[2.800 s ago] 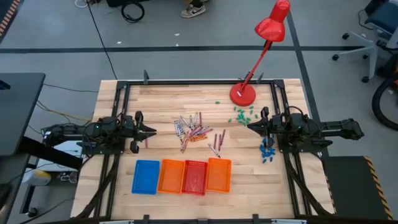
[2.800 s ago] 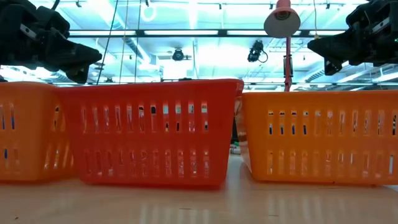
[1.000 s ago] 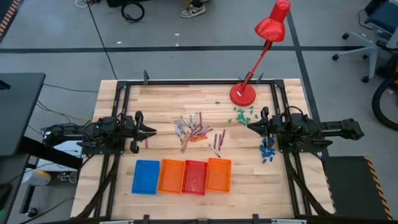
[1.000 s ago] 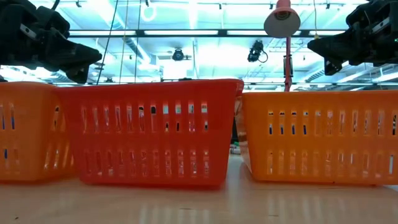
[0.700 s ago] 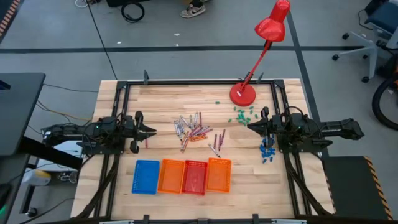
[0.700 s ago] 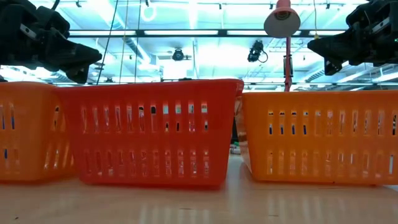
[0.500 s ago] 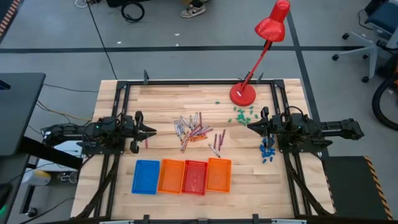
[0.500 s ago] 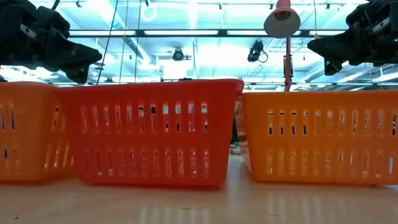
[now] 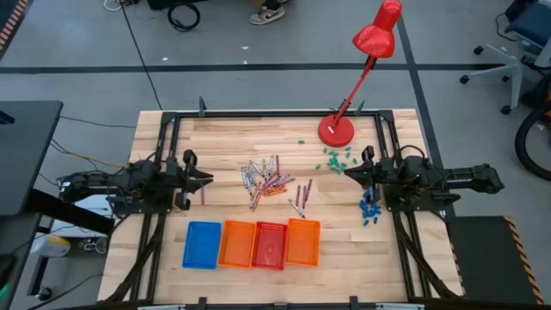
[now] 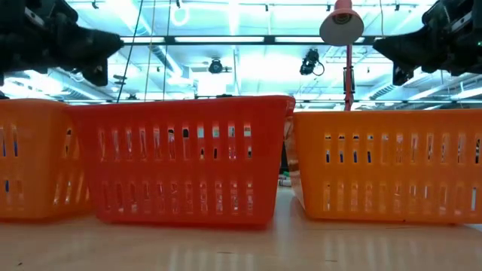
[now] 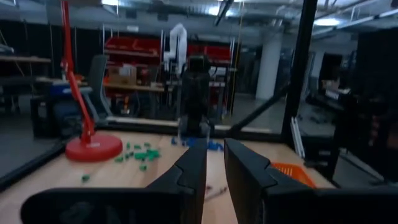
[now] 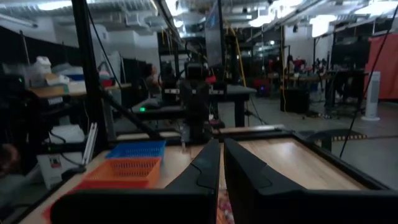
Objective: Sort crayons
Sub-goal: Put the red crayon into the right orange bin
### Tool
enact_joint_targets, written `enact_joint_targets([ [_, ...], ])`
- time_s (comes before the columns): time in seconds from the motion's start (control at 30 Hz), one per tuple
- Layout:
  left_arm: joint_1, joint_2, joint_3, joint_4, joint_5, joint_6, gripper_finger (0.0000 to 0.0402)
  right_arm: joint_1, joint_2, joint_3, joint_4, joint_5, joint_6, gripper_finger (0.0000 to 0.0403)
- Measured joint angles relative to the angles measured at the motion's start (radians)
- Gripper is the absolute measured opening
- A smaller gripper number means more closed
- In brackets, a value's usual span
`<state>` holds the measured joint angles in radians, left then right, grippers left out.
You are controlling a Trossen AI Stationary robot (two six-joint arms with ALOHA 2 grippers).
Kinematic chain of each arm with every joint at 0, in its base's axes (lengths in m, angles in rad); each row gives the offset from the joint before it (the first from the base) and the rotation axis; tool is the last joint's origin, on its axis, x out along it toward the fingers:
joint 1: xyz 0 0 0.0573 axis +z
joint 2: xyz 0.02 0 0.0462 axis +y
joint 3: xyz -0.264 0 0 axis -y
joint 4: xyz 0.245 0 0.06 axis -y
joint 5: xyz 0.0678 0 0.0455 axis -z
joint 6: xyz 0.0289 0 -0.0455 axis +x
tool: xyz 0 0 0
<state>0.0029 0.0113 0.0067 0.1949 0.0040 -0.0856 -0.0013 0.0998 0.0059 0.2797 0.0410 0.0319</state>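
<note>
The crayons (image 9: 269, 181) lie in a loose pile of grey, orange, red-pink and purple sticks on the wooden table's middle. They are hidden behind the baskets in the low view. My left gripper (image 9: 208, 178) hovers above the table left of the pile, pointing at it, slightly open and empty. It also shows in the left wrist view (image 11: 214, 155) and the low view (image 10: 113, 41). My right gripper (image 9: 344, 174) hovers right of the pile, pointing at it, shut and empty. It also shows in the right wrist view (image 12: 221, 149) and the low view (image 10: 380, 45).
Along the near edge stand a blue basket (image 9: 202, 244), an orange one (image 9: 235, 244), a red one (image 9: 269, 244) and another orange one (image 9: 303, 241). A red desk lamp's base (image 9: 336, 131) stands at the far right. Green bits (image 9: 336, 158) and blue bits (image 9: 370, 211) lie near my right gripper.
Both grippers have risen a little above the table, the left staying slightly open, the right shut, both empty. The crayons and baskets have not moved.
</note>
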Motion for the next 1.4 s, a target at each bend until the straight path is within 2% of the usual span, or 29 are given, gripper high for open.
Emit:
enact_joint_targets([
  [0.4, 0.0, 0.001, 0.0, 0.04, 0.0, -0.014, 0.0068, 0.0, -0.001, 0.0, 0.215, -0.006, 0.075, 0.0029],
  [0.57, 0.0, 0.001, 0.0, 0.041, 0.0, -0.063, 0.0068, 0.0, 0.0, 0.0, 0.227, -0.007, 0.052, 0.0029],
  [0.77, 0.0, 0.002, 0.0, 0.041, -0.001, -0.079, 0.0068, 0.0, 0.0, 0.0, 0.226, 0.006, 0.148, 0.0029],
  [0.93, 0.0, 0.002, 0.0, 0.079, -0.118, -0.038, 0.0068, 0.0, 0.004, 0.0, 0.217, 0.049, 0.202, 0.0029],
  [1.03, 0.0, 0.02, 0.0, 0.077, -0.167, -0.06, 0.0068, 0.0, 0.038, 0.001, 0.221, 0.07, 0.209, 0.0029],
  [1.13, 0.0, 0.064, 0.0, 0.077, -0.168, -0.069, 0.0068, 0.0, 0.103, 0.013, 0.217, 0.116, 0.236, 0.0027],
  [1.4, 0.0, 0.238, 0.031, 0.069, -0.224, -0.083, 0.0068, 0.0, 0.354, 0.125, 0.221, 0.173, 0.239, 0.0025],
])
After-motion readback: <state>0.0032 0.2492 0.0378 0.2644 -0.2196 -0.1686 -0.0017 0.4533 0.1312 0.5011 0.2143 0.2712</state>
